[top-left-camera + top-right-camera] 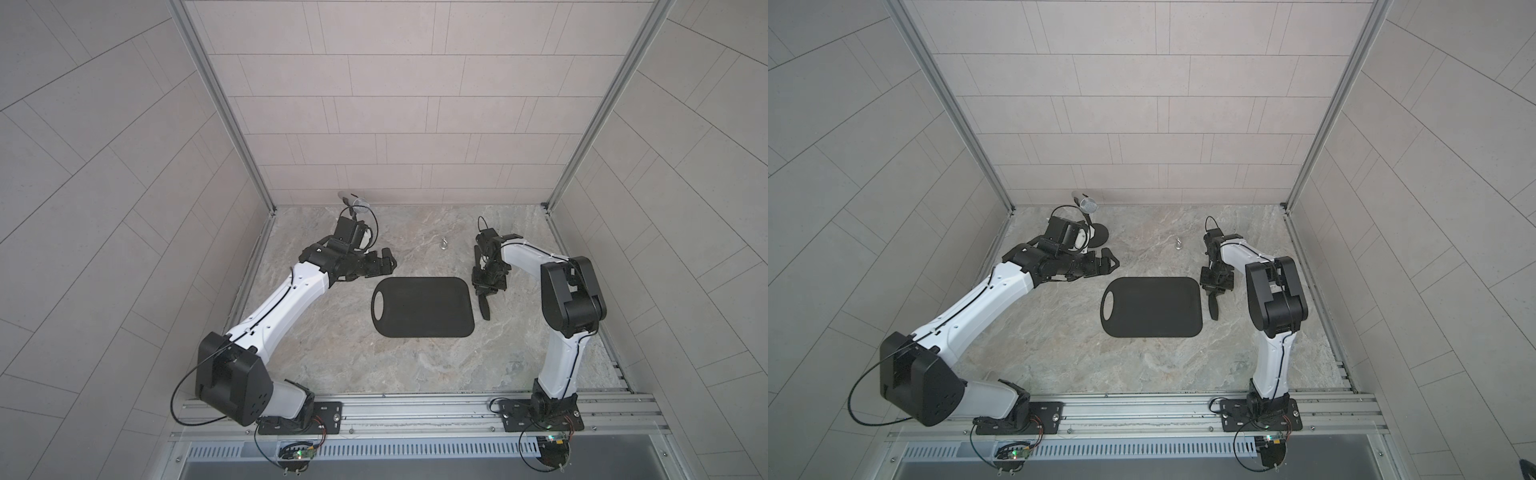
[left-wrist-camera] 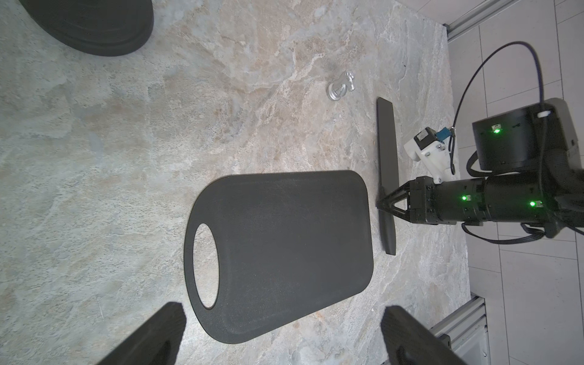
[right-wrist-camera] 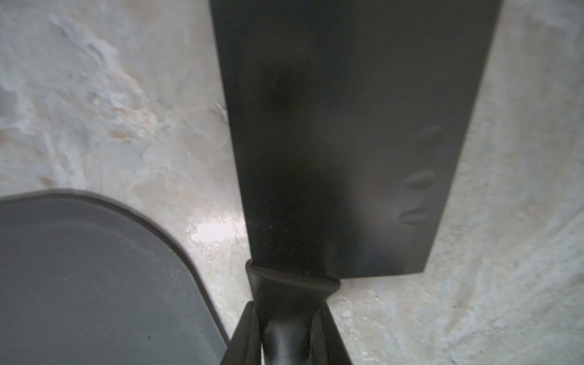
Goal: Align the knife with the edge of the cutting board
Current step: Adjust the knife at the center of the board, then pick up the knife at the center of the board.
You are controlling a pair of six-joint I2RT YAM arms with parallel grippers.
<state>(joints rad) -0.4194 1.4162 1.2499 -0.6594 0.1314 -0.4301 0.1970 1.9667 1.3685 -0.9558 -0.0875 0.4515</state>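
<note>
Your left hand [image 1: 386, 261] hovers left of centre in both top views, its fingers spread wide and holding nothing. The cutting board [image 1: 424, 307] lies flat mid-frame on the bench [image 1: 374, 365]. Just right of the board's short edge, with a narrow gap between, your right hand [image 2: 382, 203] is clamped on the handle of the knife [image 1: 484, 309].

The worktop [image 1: 374, 365] is a mottled grey-beige stone slab. Near its middle the black cutting board [image 1: 424, 307] lies flat, its oval handle hole at the left end. Just right of the board's right short edge, with a narrow strip of stone between them, runs the black knife [image 2: 387, 148]. The right end effector [image 2: 381, 203] clamps it, and contact with the stone cannot be told. A small transparent piece [image 1: 444, 242] lies farther back. The round black microphone base [image 1: 1098, 235] stands at the far left.
</note>
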